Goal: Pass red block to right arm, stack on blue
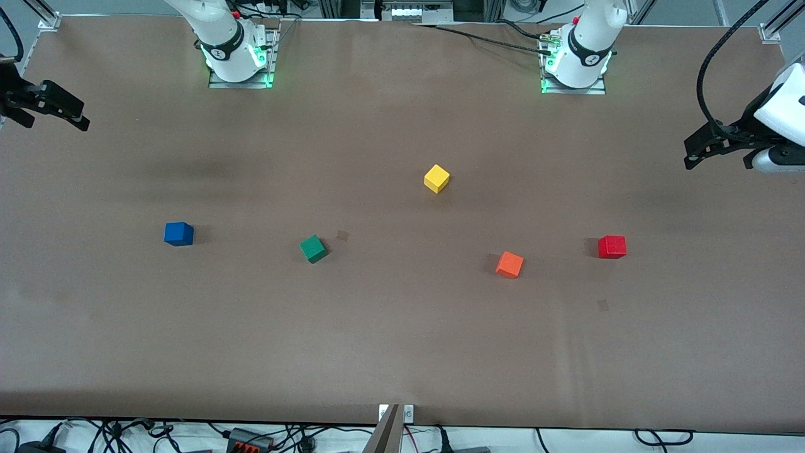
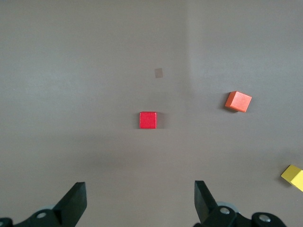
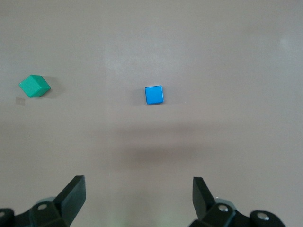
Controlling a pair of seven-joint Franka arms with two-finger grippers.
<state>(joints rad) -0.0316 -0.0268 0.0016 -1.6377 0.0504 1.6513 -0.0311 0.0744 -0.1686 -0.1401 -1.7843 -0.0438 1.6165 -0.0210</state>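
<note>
The red block (image 1: 612, 246) sits on the brown table toward the left arm's end; it also shows in the left wrist view (image 2: 147, 120). The blue cube (image 1: 178, 233) sits toward the right arm's end and shows in the right wrist view (image 3: 154, 95). My left gripper (image 1: 692, 156) hangs in the air at the table's edge at the left arm's end; its wrist view shows it open and empty (image 2: 138, 187). My right gripper (image 1: 78, 119) hangs in the air at the right arm's end, open and empty (image 3: 137, 182). Neither gripper touches a cube.
An orange cube (image 1: 509, 264) lies beside the red block, toward the table's middle. A green cube (image 1: 313, 248) lies between the orange and blue cubes. A yellow cube (image 1: 436, 178) lies farther from the front camera, near the middle.
</note>
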